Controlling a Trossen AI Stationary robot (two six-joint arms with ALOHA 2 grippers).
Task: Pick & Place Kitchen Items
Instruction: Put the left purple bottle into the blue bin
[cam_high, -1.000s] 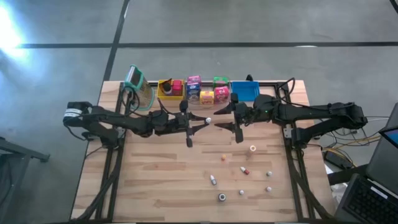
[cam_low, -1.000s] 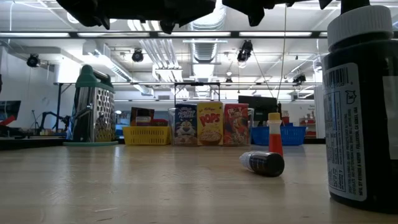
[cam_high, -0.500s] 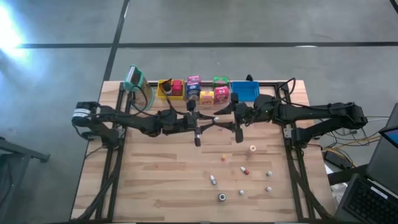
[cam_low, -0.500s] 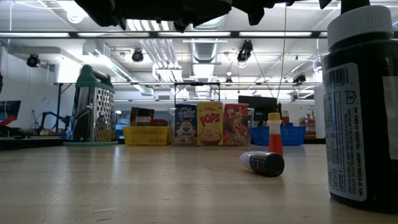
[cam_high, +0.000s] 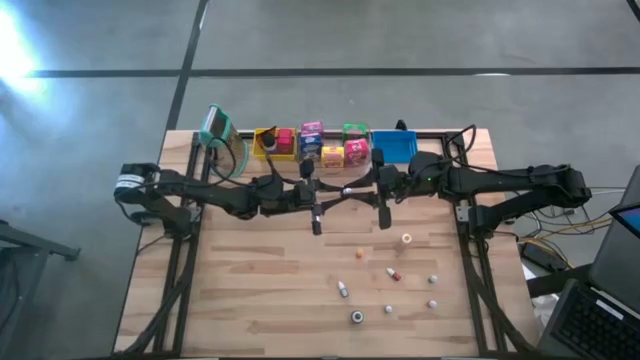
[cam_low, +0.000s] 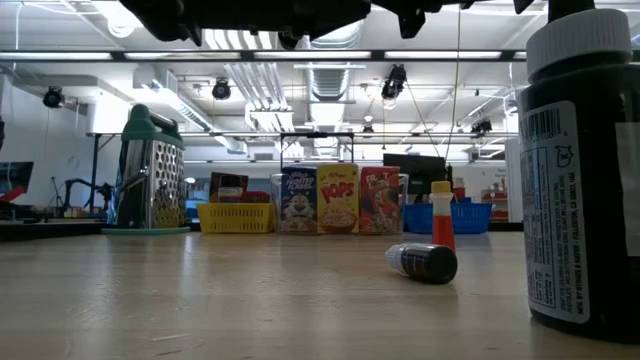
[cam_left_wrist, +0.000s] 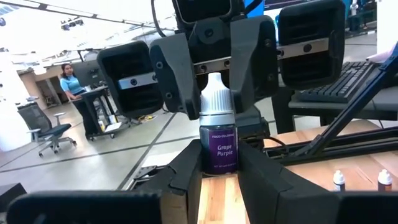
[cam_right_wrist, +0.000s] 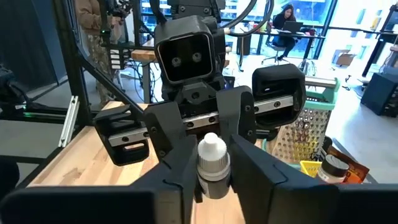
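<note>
Well to the left of the blue bin (cam_high: 393, 146), at the table's back edge, stands a metal grater (cam_high: 222, 140) with a green top. Nearer the bin is a yellow bin (cam_high: 272, 143), and between the two bins is a cluster of mini cereal boxes (cam_high: 333, 150), the pink one just beside the blue bin. In front of the blue bin and a little to its left, the two arms meet above the table. The left gripper (cam_left_wrist: 219, 167) reaches in from the grater's side with its fingers closed tight on the body of a small purple-labelled bottle (cam_left_wrist: 219, 146) marked "Grape Purple". The bottle is held off the wood with its white cap pointing up. From the blue bin's right side comes the right gripper (cam_right_wrist: 212, 173). Its fingers are drawn in on either side of the white cap and press against it, so both claws have hold of the one bottle. Farther toward the table's front edge from the blue bin, loose items lie scattered well apart from the arms: a small orange piece (cam_high: 359, 253), a white ring-shaped item (cam_high: 406, 239), a red-and-white tiny bottle (cam_high: 393, 273) and several tiny white bottles (cam_high: 343, 290). In the low view a dark bottle (cam_low: 424, 262) lies on its side, with the blue bin behind it.
</note>
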